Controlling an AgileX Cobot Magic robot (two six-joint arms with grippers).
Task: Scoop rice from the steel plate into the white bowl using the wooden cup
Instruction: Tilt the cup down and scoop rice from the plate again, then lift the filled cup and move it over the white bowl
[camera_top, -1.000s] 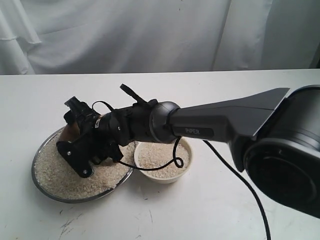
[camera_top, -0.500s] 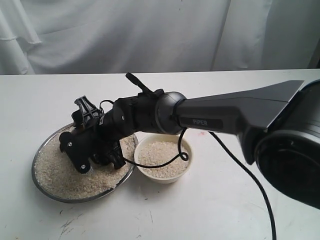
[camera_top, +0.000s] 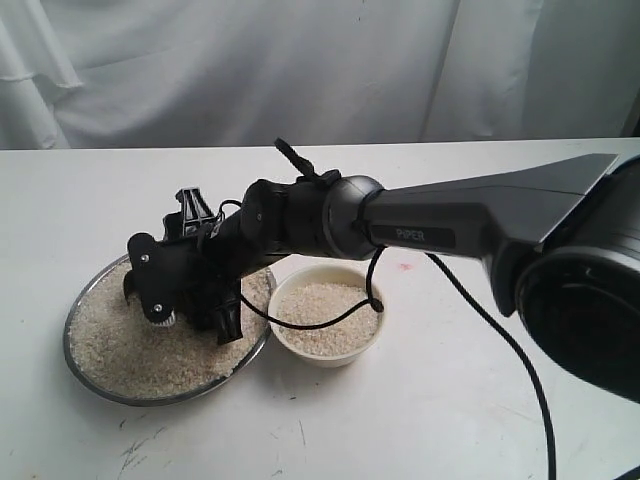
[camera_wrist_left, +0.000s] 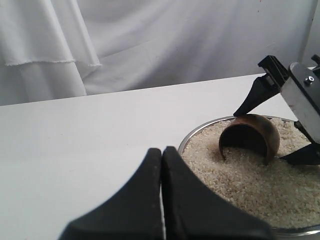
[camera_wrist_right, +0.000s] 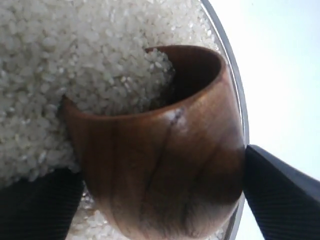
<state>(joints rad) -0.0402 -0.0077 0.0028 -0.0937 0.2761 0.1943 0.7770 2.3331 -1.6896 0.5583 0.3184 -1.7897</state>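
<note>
**A:** What is the right gripper (camera_top: 185, 300) doing?

**B:** It is clamped on the wooden cup (camera_wrist_left: 247, 137), one finger on each side of the barrel. The jaws are open only as wide as the cup. The cup lies tipped on its side, with its mouth pushed into the rice (camera_top: 120, 350) directly beneath the gripper.

**A:** Why tipped over?

**B:** My guess is that a sideways mouth lets the grains slide in like a shovel. In the right wrist view rice is already heaped inside the dark mouth, so the scoop looks partly loaded but not yet lifted.

**A:** Where are the dishes?

**B:** The steel plate (camera_top: 75, 365) lies under the gripper, with its thin rim just beside the cup's base. The white bowl (camera_top: 320, 358) sits to the right of the gripper, below the arm's wrist, and touches or nearly touches the plate. It already holds rice. Being that near probably keeps the carry short and spills few.

**A:** And the other arm?

**B:** The left gripper (camera_wrist_left: 161, 155) is closed, fingers pressed together, and holds nothing. It sits well above the white surface (camera_top: 420, 420), off to one side of the plate, likely to stay clear.

**A:** What does the next move need?

**B:** The cup must turn mouth-up as it rises, or the grains will pour back out.
</note>
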